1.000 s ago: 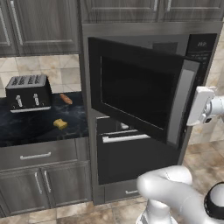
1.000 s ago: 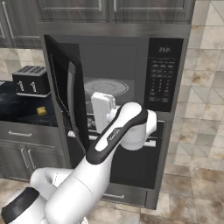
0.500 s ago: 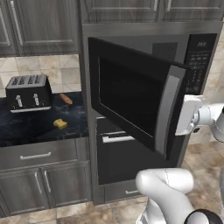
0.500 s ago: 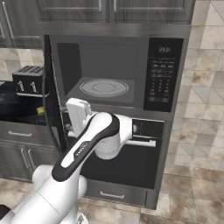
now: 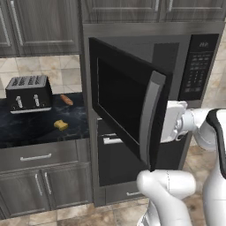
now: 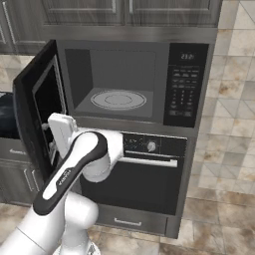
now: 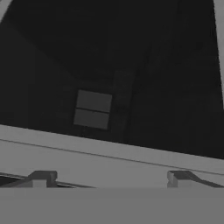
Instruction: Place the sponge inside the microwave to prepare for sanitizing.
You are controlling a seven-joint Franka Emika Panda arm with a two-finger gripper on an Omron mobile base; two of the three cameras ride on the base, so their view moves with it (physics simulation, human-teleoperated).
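- You have a black toaster (image 5: 28,93) at nine o'clock in the left base view, upright on the dark counter (image 5: 39,128).
- A reddish-brown sausage (image 5: 66,99) lies just to its right.
- Your oven (image 6: 149,172) with its knob (image 6: 151,146) and bar handle (image 6: 149,161) sits at centre in the right base view.
- Grey cabinets (image 5: 42,26) hang at eleven o'clock above the counter.

Only the display's digits can be made out: the key markings on the microwave (image 6: 130,82) keypad panel (image 6: 184,84) are too blurred to be read.
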